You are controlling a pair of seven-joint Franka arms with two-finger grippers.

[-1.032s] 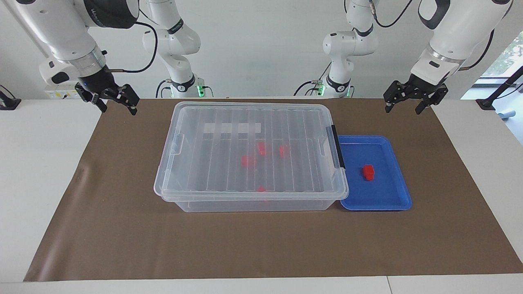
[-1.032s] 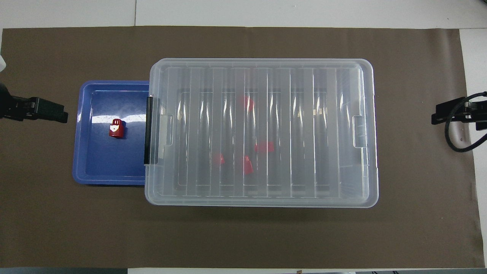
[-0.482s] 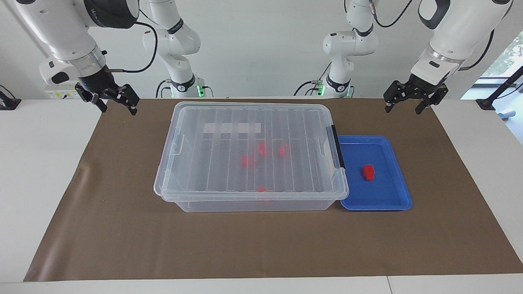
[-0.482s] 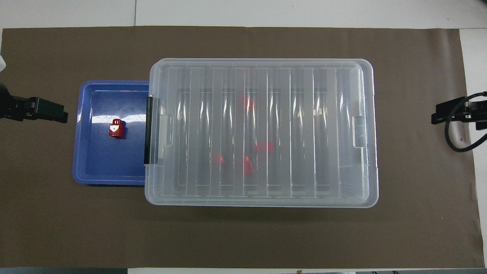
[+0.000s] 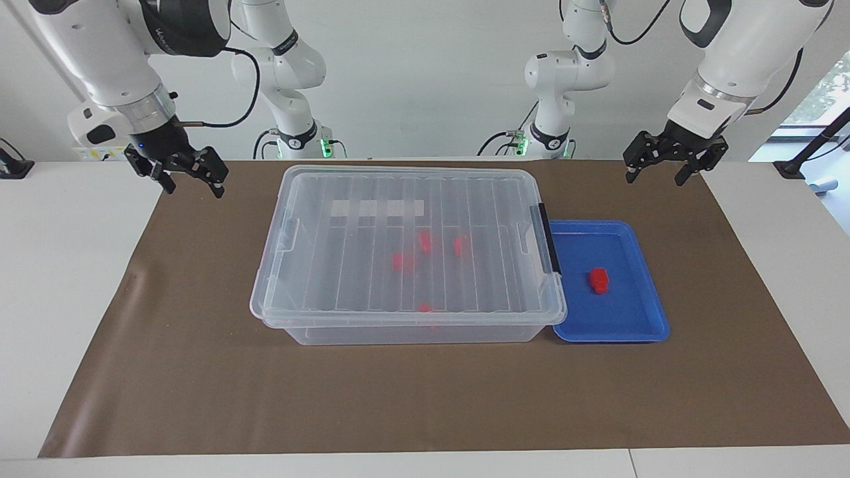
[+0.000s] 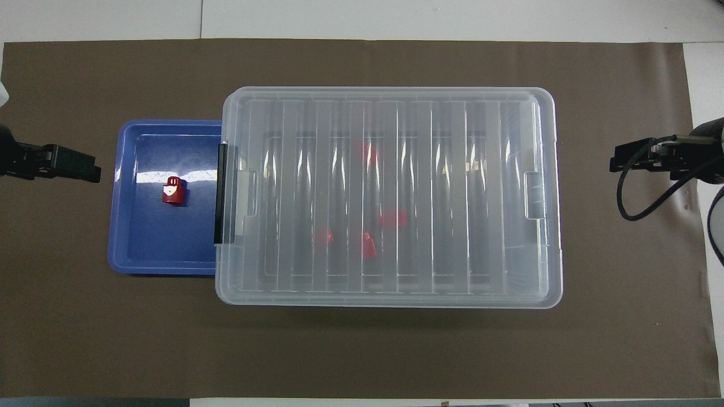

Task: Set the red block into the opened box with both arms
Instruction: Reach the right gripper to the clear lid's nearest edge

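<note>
Judging by its look, the red block (image 5: 599, 279) is light, hard and smooth plastic, so you can pinch it across its flat sides, low on the body under the stepped top, where it should not slip. It sits alone in the blue tray (image 5: 637, 328) just beside the box (image 5: 398, 328) at the left arm's end of the bench. The lid (image 5: 319, 279) is on the box, over several other red blocks inside. The left claw (image 5: 666, 176) hangs spread and empty above the brown mat (image 5: 199, 378) near the tray; the right claw (image 5: 192, 188) hangs spread and empty at the box's other end.
</note>
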